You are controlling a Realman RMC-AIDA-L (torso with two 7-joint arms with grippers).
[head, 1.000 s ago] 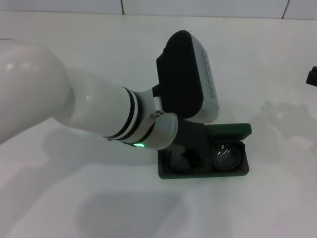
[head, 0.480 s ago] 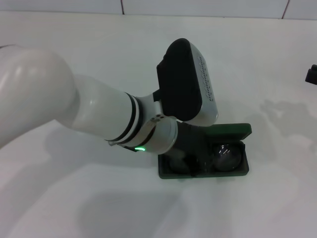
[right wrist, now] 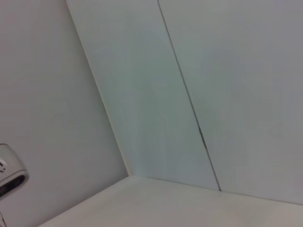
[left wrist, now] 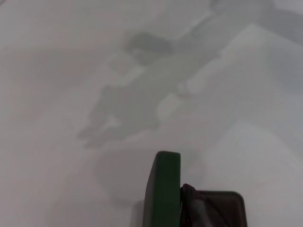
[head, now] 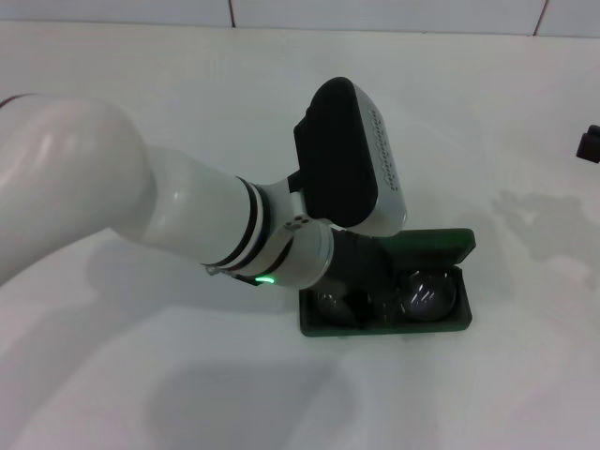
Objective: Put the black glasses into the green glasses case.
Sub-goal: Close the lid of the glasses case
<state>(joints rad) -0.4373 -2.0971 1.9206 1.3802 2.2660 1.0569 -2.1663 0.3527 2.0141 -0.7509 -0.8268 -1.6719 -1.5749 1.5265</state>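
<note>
White laminate fills your head view: the counter [head: 487, 112] is pale, smooth and glossy, with a faint mottled patch on the robot's right side and a tiled wall [head: 375, 14] with dark joints along the far edge. You see the green glasses case [head: 441, 323] lying open near the middle, its lid up at the back. The black glasses [head: 427, 292] rest inside the tray, one round lens catching light. Your left end effector [head: 361, 295] reaches down into the case over the other lens; you cannot tell how far its fingers are spread or whether they have hold of the frame, since the wrist housing covers them. A small dark part of your right end effector shows at the right edge, above the counter.

From the left wrist you get mostly blurred grey shadow on the counter, plus the case's green edge and a bit of dark lining.

From the right wrist you see pale wall panels [right wrist: 199, 85] meeting a light surface, and a white robot part with dark holes at the lower-left edge; the right end effector does not show.
</note>
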